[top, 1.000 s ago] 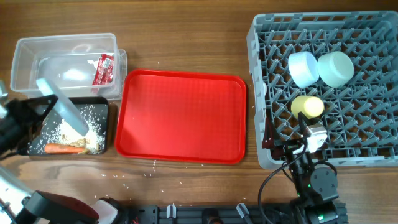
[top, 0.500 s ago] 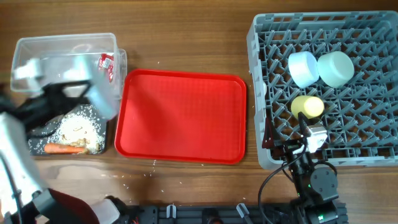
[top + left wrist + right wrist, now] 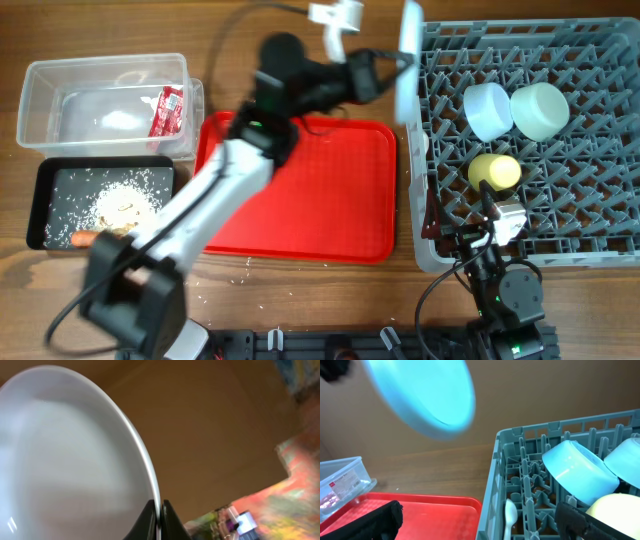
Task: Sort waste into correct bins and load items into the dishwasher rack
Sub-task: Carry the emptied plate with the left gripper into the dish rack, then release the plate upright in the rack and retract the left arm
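Reaching across the red tray (image 3: 290, 190) in the overhead view, the left claw (image 3: 398, 68) holds the pale blue plate (image 3: 410, 45) edge-on over the left wall of the dishwasher rack (image 3: 580, 200). The left wrist view shows its fingers (image 3: 146, 517) pinching the plate's rim. From the right wrist, the right claw (image 3: 480, 525) sits spread wide beside the rack, with the plate in the air above.
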### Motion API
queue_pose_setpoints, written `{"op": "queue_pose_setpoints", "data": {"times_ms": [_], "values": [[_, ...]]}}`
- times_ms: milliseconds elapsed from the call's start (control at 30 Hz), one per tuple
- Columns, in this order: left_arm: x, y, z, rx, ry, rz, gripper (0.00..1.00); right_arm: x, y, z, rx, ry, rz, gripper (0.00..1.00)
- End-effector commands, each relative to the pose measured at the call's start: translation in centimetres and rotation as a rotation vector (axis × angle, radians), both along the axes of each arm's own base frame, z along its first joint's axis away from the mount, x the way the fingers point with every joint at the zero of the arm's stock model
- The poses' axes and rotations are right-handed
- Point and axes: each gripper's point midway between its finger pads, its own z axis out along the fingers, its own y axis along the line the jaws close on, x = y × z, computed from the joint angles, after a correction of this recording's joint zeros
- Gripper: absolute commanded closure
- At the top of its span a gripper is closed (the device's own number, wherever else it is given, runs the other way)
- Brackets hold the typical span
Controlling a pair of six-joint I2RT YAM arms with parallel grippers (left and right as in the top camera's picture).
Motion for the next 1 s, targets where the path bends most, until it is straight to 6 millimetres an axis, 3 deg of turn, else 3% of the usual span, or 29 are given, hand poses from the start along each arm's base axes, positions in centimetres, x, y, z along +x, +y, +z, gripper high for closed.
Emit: {"op": "queue_pose_setpoints", "data": {"times_ms": [0, 133, 233, 267, 367, 400, 500, 633, 700, 733, 800, 900, 967], "values": [[1.8, -3.2, -3.7, -0.107, 0.293, 0.071, 0.96, 0.0, -0.1, 0.2, -0.007, -0.014, -0.004, 0.0], [2.6, -4.5, -8.3, -0.076, 0.427, 0.09, 0.96, 0.0, -0.1, 0.2, -0.007, -0.014, -0.004, 0.0], [3.2, -4.1, -9.8, -0.03, 0.426, 0.132, 0.94, 0.0, -0.1, 0.2, -0.007, -0.013, -0.004, 0.0], [3.5, -3.9, -10.0, -0.006, 0.379, 0.15, 0.76, 0.0, -0.1, 0.2, -0.007, -0.014, -0.004, 0.0], [4.0, -3.2, -9.8, 0.038, 0.278, 0.162, 0.4, 0.0, -0.1, 0.2, -0.007, -0.014, -0.004, 0.0], [4.2, -2.6, -10.0, 0.059, 0.274, 0.173, 0.36, 0.0, -0.1, 0.2, -0.007, -0.013, -0.004, 0.0], [4.6, 1.1, -10.3, 0.219, 0.244, 0.229, 0.23, 0.0, -0.1, 0.2, -0.007, -0.014, -0.004, 0.0], [2.8, 8.1, -8.6, 0.427, 0.208, 0.273, 0.23, 0.0, -0.1, 0.2, -0.007, -0.013, -0.004, 0.0], [0.5, 12.6, -7.1, 0.551, 0.151, 0.293, 0.21, 0.0, -0.1, 0.2, -0.007, -0.013, -0.004, 0.0], [-0.5, 14.7, -6.6, 0.609, 0.135, 0.324, 0.0, 0.0, -0.1, 0.2, -0.007, -0.014, -0.004, 0.0], [-2.7, 18.6, -5.4, 0.693, 0.134, 0.412, 0.01, 0.0, -0.1, 0.2, -0.007, -0.014, -0.004, 0.0], [-5.5, 21.9, -2.3, 0.705, 0.098, 0.526, 0.0, 0.0, -0.1, 0.2, -0.007, -0.013, -0.004, 0.0], [-8.1, 24.1, -1.3, 0.745, 0.093, 0.593, 0.0, 0.0, -0.1, 0.2, -0.007, -0.014, -0.004, 0.0]]}}
